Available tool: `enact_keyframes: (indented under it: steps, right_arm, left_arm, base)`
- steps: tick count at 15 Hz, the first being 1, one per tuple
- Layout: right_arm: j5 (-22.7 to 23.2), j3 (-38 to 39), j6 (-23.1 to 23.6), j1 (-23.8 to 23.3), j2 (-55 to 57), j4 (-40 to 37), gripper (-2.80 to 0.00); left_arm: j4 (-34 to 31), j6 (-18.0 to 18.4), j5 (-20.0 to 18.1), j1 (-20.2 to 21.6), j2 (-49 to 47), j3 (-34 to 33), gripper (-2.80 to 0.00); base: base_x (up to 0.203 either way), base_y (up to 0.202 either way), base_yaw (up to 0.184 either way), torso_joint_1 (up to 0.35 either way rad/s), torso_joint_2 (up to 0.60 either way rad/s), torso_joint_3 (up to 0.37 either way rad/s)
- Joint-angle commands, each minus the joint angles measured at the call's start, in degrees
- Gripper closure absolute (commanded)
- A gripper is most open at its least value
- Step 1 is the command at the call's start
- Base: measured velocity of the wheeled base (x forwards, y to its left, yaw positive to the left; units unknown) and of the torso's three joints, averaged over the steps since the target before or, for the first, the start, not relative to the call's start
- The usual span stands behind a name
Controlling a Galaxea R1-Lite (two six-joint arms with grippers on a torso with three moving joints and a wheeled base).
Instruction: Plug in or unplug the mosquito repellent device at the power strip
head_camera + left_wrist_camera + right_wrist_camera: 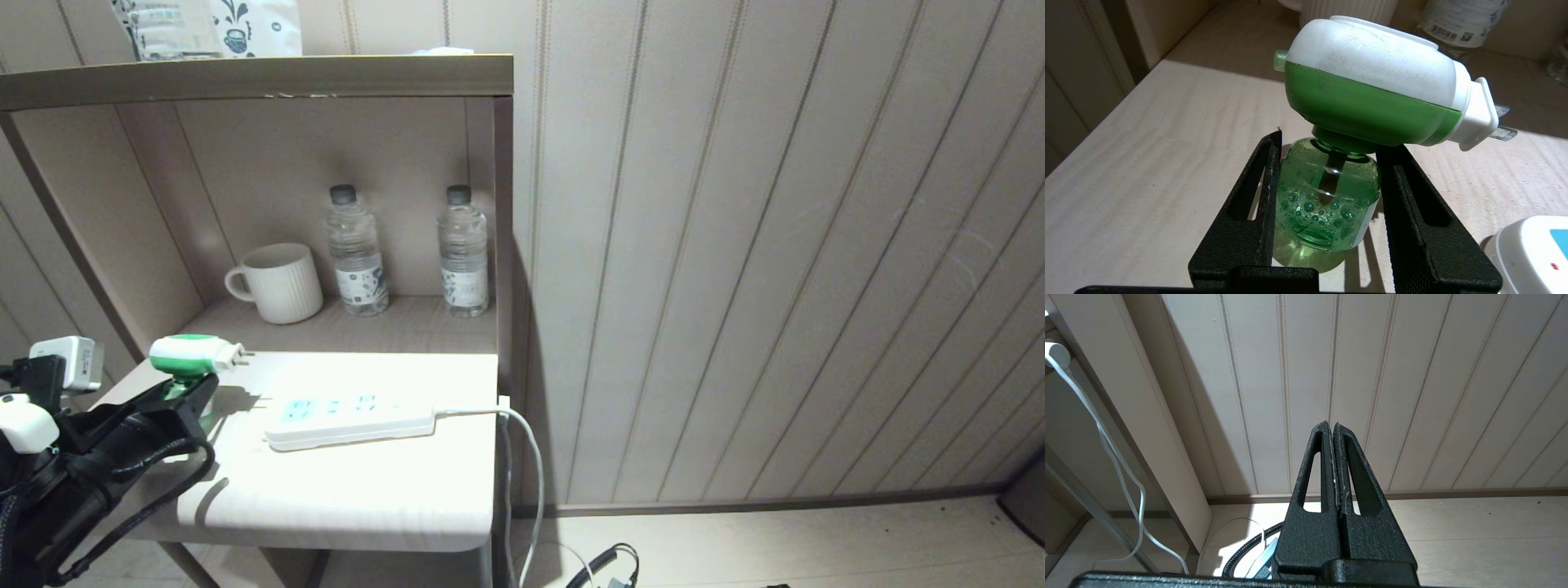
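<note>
The mosquito repellent device point(196, 354) is off the power strip, at the left edge of the small table point(343, 498). Its white-and-green head point(1372, 90) points two metal prongs point(1503, 121) towards the power strip point(349, 416), which lies flat mid-table with nothing plugged into its blue-tinted sockets. My left gripper point(1331, 147) is shut on the device's translucent green bottle point(1325, 200), one black finger on each side; the bottle's base hangs just above the tabletop. The strip's near end point(1531, 253) shows beside the gripper. My right gripper point(1332, 426) is shut and empty, low beside the table, facing the panelled wall.
At the back of the shelf recess stand a ribbed white mug point(277, 282) and two clear water bottles point(357, 249) point(463, 249). The recess side wall point(503, 245) borders the table on the right. The strip's white cable point(526, 457) drops over the right edge to the floor.
</note>
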State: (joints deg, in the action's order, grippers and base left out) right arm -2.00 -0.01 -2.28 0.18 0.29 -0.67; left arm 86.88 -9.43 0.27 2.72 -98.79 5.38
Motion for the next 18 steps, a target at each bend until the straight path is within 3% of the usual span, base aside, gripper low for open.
enact_keyframes:
  steps: [1,3,18]
  right_arm:
    - [-0.02,0.01,-0.01,-0.01,-0.03,-0.01,0.00]
    - [0.03,0.01,-0.01,-0.01,-0.03,-0.03,0.00]
    - [-0.02,0.01,-0.01,-0.01,-0.03,-0.03,0.00]
  left_arm:
    - [3.07,-0.96,-0.44,-0.19,0.88,0.25,0.00]
    - [3.07,-2.34,-0.45,-0.96,1.70,0.42,0.00]
    - [3.07,-1.73,-0.47,-1.13,4.57,2.02,0.00]
  base:
    - [0.000,0.000,0.000,0.000,0.00,0.000]
    - [0.000,0.000,0.000,0.000,0.00,0.000]
    - [0.000,0.000,0.000,0.000,0.00,0.000]
